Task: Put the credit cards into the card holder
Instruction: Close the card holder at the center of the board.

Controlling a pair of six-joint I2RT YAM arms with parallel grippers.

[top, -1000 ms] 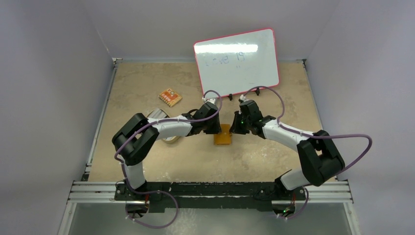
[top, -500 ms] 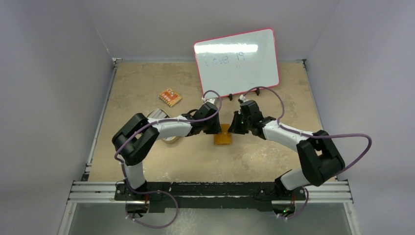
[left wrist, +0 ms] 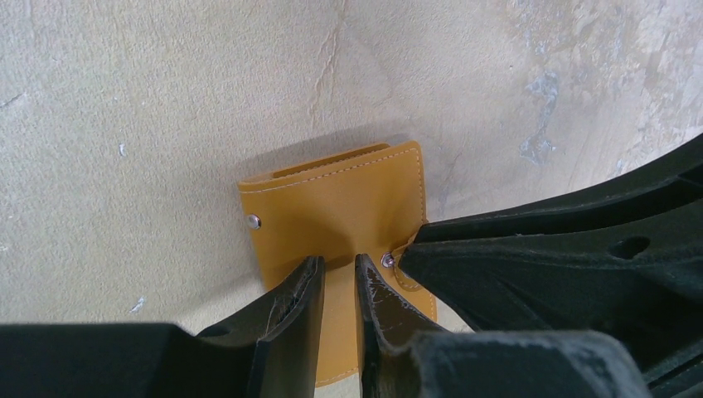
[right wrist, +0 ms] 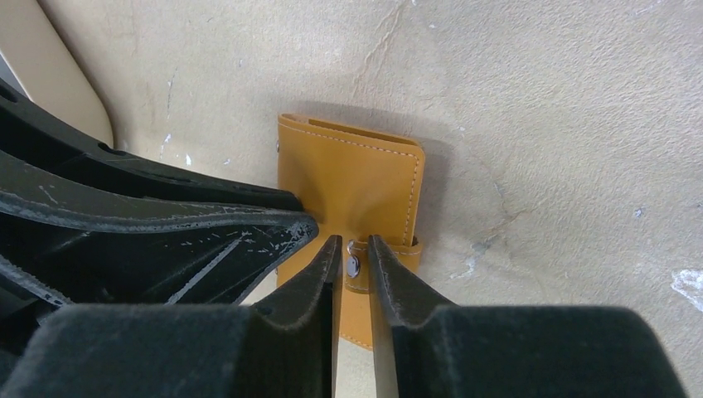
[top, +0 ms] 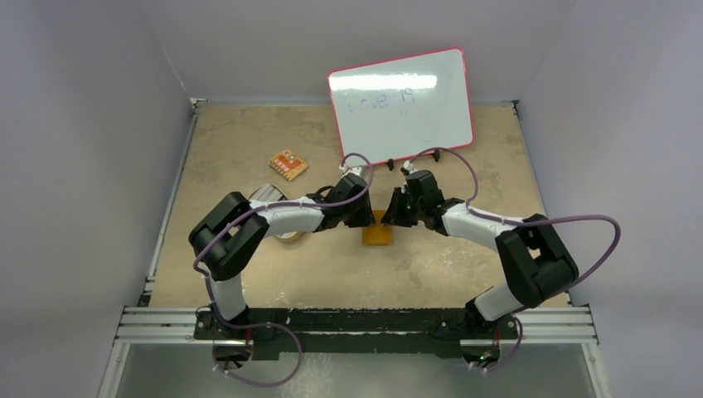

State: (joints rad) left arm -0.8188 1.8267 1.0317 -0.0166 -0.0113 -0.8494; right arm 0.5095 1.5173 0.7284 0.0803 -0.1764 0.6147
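From above, one plain orange card holder [top: 377,235] lay mid-table between the left gripper [top: 366,219] and the right gripper [top: 387,217]. One patterned piece [top: 288,165] and one whiteboard [top: 401,106] sat farther back.

The left wrist view showed the holder folded and pale-stitched, with two metal snaps [left wrist: 253,221]. The left fingers [left wrist: 303,290] were nearly together and touched it; whether they gripped could not be told.

In the right wrist view, the right fingers [right wrist: 390,282] were slightly apart at its single snap strap [right wrist: 358,267].

I'm looking into a lab robot cell: plain grey panels [top: 83,166] are boxing in a beige tabletop [top: 332,274], a scribbled whiteboard [top: 401,104] is leaning at the back, and the left arm [top: 282,220] and right arm [top: 485,225] are sitting bolted to an aluminium rail [top: 157,325].
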